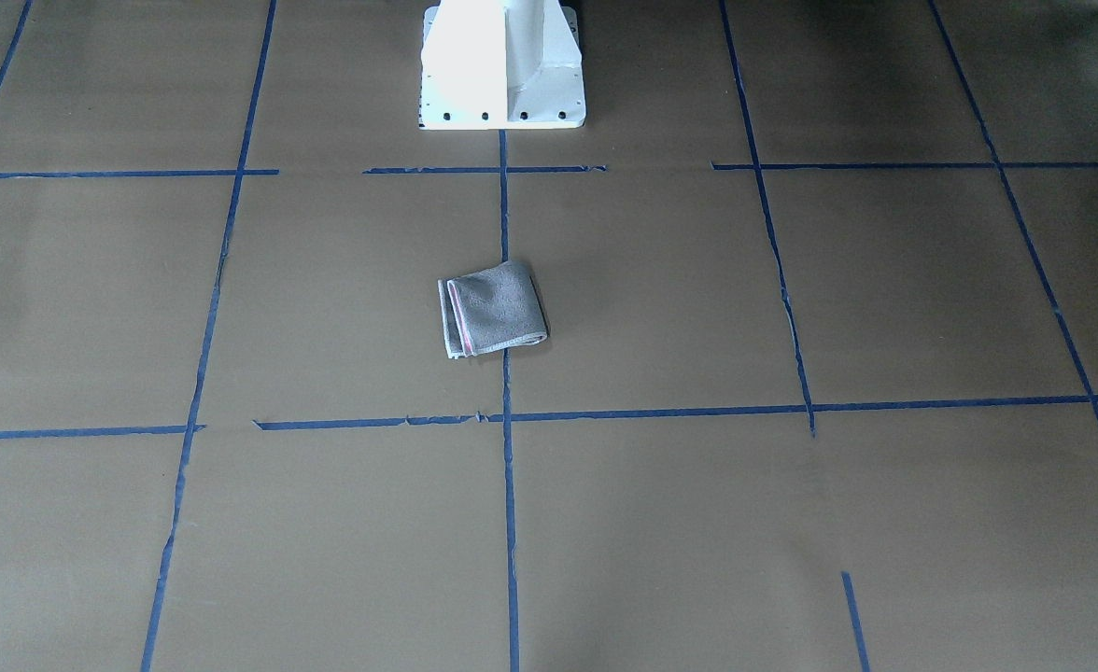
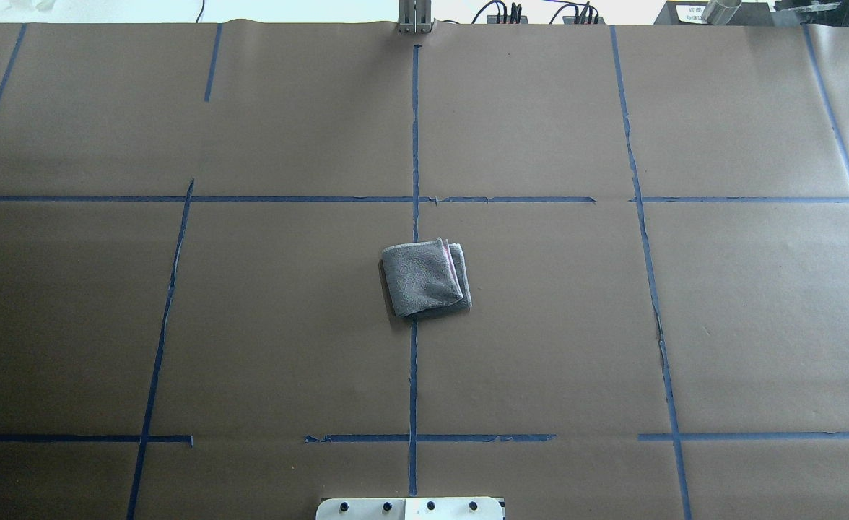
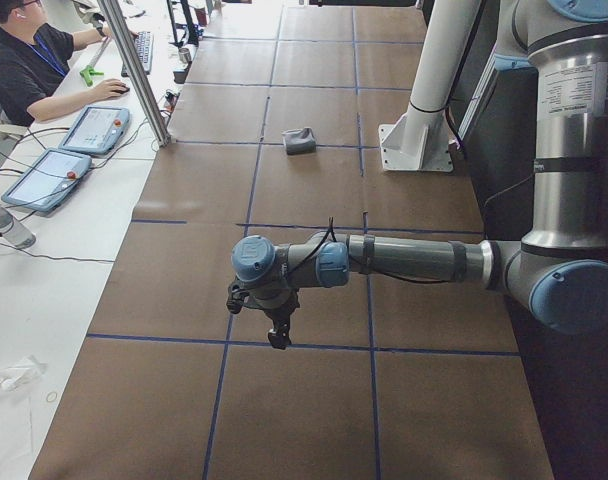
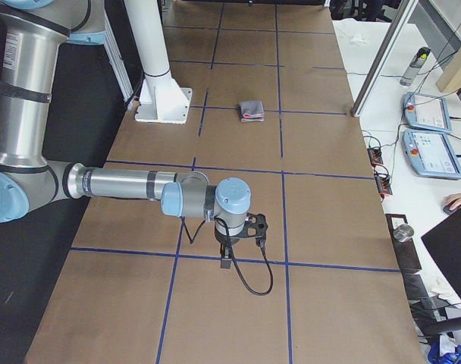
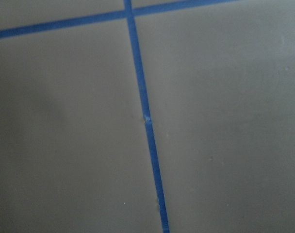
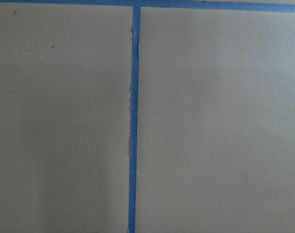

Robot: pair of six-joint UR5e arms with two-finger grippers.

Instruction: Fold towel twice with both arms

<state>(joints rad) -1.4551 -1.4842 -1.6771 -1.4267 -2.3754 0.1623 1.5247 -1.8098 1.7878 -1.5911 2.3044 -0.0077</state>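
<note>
The towel [image 1: 493, 309] [image 2: 424, 280] lies folded into a small grey packet at the table's middle, on the central blue tape line, with a thin pink edge showing along one side. It also appears far off in the side views [image 3: 300, 140] [image 4: 252, 111]. No gripper touches it. My left gripper [image 3: 277, 336] hangs pointing down over the table's left end, far from the towel. Over the opposite end my right gripper [image 4: 227, 262] also points down. I cannot tell whether either is open or shut. Both wrist views show only brown paper and blue tape.
The white pedestal base [image 1: 502, 65] [image 2: 410, 509] stands at the robot's side of the table. Blue tape lines [image 2: 415, 144] grid the brown paper. A person [image 3: 24, 60] sits at a side desk with control tablets [image 3: 94, 128]; a metal post [image 3: 134, 70] rises there.
</note>
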